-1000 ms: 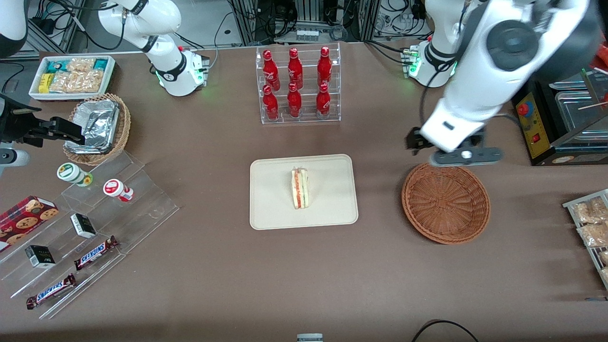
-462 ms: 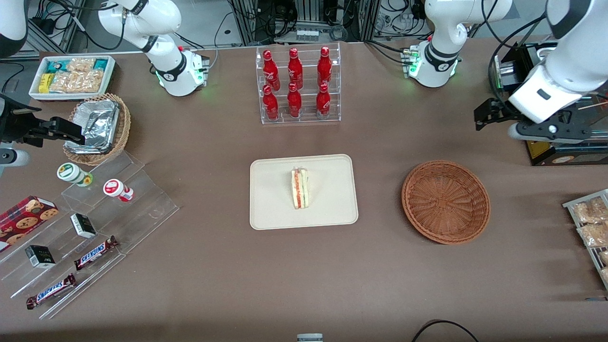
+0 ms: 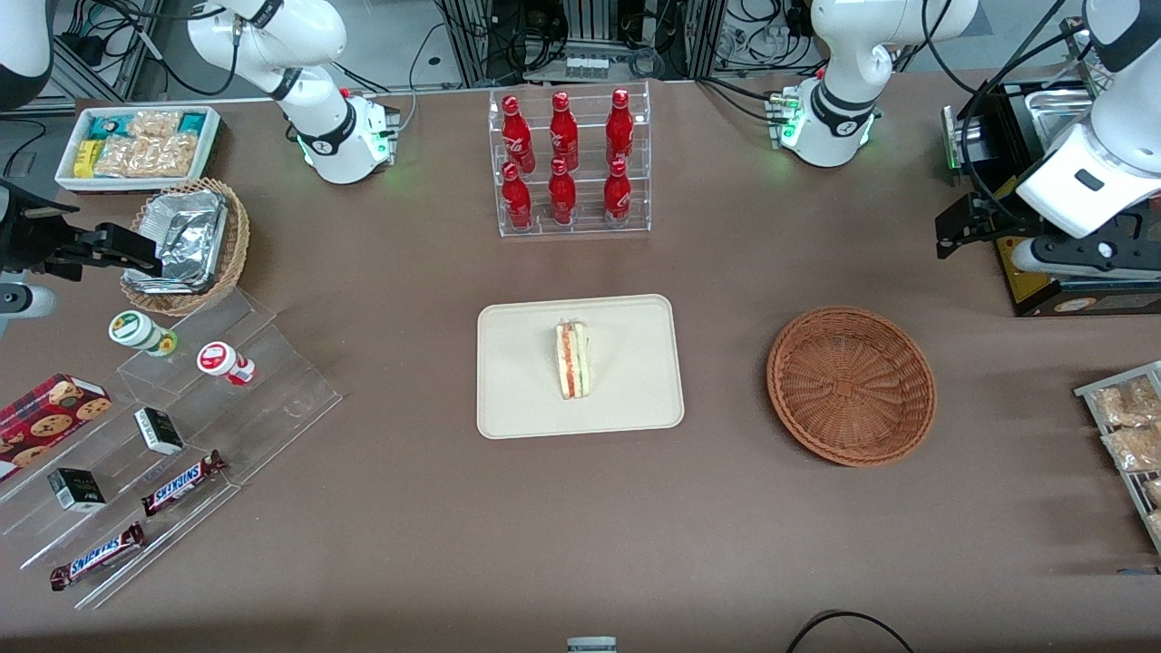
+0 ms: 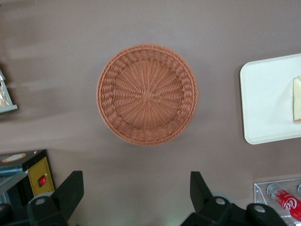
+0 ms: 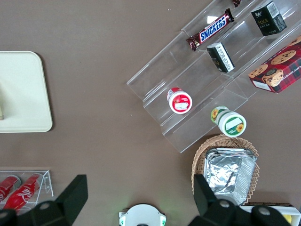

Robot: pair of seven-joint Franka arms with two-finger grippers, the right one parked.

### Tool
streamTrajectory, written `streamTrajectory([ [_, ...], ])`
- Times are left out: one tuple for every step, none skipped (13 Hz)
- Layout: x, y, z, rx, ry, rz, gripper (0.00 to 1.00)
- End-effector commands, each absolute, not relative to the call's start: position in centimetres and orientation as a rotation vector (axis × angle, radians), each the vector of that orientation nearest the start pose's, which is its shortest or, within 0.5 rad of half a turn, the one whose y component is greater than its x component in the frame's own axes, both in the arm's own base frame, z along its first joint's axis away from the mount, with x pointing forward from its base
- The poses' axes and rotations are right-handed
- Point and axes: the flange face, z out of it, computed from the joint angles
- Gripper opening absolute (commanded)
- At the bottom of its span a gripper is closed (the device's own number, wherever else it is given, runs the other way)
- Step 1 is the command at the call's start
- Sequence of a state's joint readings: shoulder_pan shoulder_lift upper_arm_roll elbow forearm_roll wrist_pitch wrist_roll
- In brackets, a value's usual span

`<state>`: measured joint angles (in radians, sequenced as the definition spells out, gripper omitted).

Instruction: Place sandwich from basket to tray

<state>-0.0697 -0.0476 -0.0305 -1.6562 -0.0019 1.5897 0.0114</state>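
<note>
sandwich (image 3: 572,360) lying on tray (image 3: 635,399) | gripper (image 4: 136,197) spread wide, holding nothing, well apart, raised above basket (image 3: 851,385)

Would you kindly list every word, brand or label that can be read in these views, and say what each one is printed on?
"SNICKERS": on the upper chocolate bar on the clear stepped stand.
"SNICKERS": on the lower chocolate bar, nearer the front camera.
Coca-Cola script: on the red bottles, too small to read letter by letter.
Small black boxes, cookie box, lidded cups: print too small to read.
The open, empty hand hangs above the table near the basket; it carries no text.
</note>
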Motion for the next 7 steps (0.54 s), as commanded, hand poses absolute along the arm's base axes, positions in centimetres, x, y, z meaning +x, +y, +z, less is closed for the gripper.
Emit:
streamTrajectory([
  [55.3,-5.63,61.82,-3.145,0.186,0.005,1.0],
  [55.39,-5.62,61.65,-3.144,0.186,0.01,1.0],
  [55.44,-5.65,61.64,-3.147,0.186,0.01,1.0],
  [55.44,-5.65,61.64,-3.147,0.186,0.01,1.0],
  [55.4,-5.36,61.64,-3.144,0.183,0.012,1.0],
  [55.41,-5.26,61.64,-3.143,0.178,0.012,1.0],
  [55.46,-5.25,61.49,-3.141,0.178,0.015,1.0],
])
